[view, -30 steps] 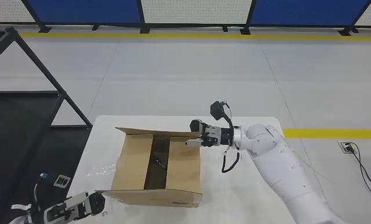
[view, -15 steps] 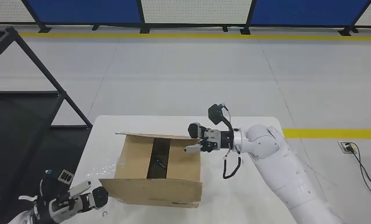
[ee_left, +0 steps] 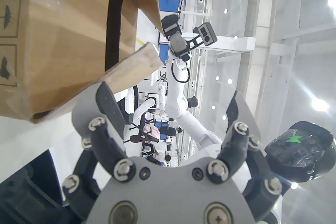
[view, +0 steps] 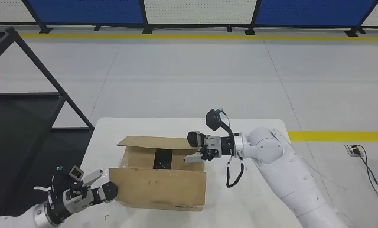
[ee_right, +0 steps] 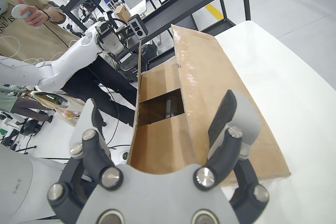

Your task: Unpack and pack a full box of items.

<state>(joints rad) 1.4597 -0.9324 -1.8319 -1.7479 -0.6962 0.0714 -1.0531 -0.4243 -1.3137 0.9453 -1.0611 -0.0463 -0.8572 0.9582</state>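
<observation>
Left gripper (view: 111, 191) nearer box (view: 156, 183), right gripper (view: 190, 149) at flap (ee_right: 204, 93)

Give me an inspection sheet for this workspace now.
Surface: white table, carrying one box.
Job's things: cardboard box, flaps partly folded over, dark gap in the middle; contents cannot be told.
Clutter: small dark mark on the table, too small to tell.
Grippers: left pincer open at the box's nearest corner; right pincer open at the opposite end flap.
Cables: black cable looping under the right wrist.
Surroundings: black rack, blue partition panels, yellow floor line.
</observation>
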